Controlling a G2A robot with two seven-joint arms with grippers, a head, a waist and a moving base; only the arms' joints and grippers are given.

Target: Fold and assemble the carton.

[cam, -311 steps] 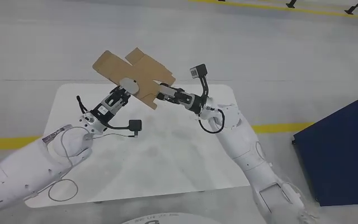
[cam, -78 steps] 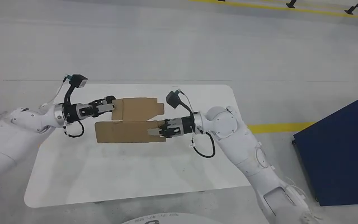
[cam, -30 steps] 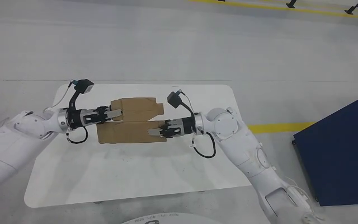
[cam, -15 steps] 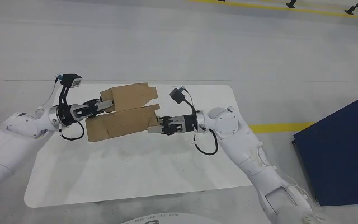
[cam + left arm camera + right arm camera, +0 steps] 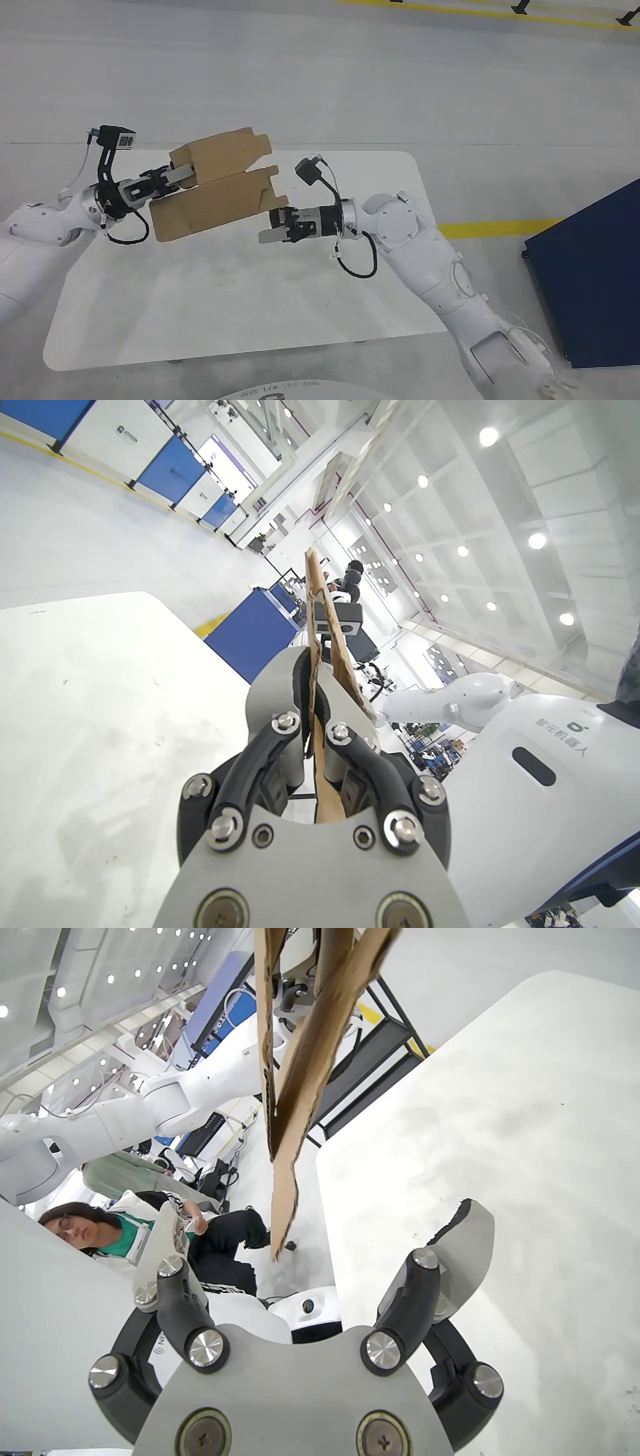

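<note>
The left gripper (image 5: 178,176) is clamped on one end of the flattened cardboard carton (image 5: 215,185), holding it tilted in the air above the far left part of the white table (image 5: 250,300). The right gripper (image 5: 270,231) hangs just off the carton's other end, fingers spread wide, gripping nothing.

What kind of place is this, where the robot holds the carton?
Probably a large factory or robotics test hall: rows of ceiling lights high overhead, a yellow floor line and blue partitions along the open floor.
</note>
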